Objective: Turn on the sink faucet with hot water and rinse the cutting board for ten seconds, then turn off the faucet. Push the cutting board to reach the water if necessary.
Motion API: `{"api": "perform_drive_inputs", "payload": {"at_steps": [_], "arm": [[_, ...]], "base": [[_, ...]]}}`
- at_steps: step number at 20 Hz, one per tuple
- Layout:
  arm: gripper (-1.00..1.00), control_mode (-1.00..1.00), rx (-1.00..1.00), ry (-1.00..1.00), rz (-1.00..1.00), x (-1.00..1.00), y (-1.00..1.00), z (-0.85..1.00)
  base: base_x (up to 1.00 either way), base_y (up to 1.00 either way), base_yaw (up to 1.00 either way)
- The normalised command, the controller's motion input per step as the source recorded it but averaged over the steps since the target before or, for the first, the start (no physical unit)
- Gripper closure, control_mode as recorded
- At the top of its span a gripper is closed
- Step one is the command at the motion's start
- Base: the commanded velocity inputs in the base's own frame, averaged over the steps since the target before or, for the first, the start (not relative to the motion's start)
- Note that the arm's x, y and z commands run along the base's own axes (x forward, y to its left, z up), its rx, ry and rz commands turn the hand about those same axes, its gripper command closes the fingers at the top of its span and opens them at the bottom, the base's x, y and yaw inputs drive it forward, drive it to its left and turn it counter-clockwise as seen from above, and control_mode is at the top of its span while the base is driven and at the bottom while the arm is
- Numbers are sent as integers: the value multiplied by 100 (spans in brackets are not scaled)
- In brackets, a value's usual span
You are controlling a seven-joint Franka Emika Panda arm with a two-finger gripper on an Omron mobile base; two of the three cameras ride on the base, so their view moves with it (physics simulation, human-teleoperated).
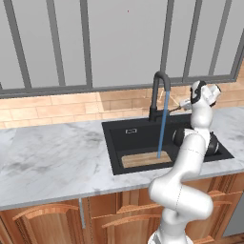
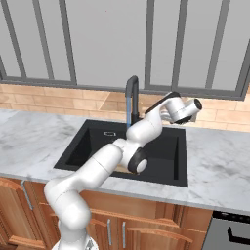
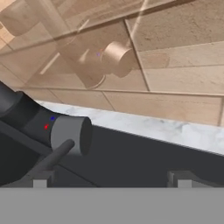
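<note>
While water (image 1: 163, 125) runs as a thin pale-blue stream from the matte black gooseneck sink faucet (image 1: 157, 94) onto the tan, grained cutting board (image 1: 146, 158) lying flat at the front of the black straight-walled sink (image 1: 125, 135), rinsing judged under way. Gripper (image 3: 112, 180) parted, holding nothing, poised just beside thin lever (image 3: 54, 158), which slants left of centre toward left fingertip (image 3: 40, 178).

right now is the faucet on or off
On: a light-blue stream of water runs from the sink faucet spout down onto the cutting board.
</note>
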Motion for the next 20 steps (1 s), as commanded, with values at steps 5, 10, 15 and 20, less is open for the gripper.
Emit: {"api": "perform_drive_inputs", "payload": {"at_steps": [5,10,15,20], "arm": [[-100,-100,0,0,-1,0,17,0],[-100,-100,0,0,0,0,5,-9],[-100,-100,0,0,0,0,10,-13],[-100,-100,0,0,0,0,32,-10]], "base": [[0,0,0],[0,0,0],[0,0,0],[0,0,0]]}}
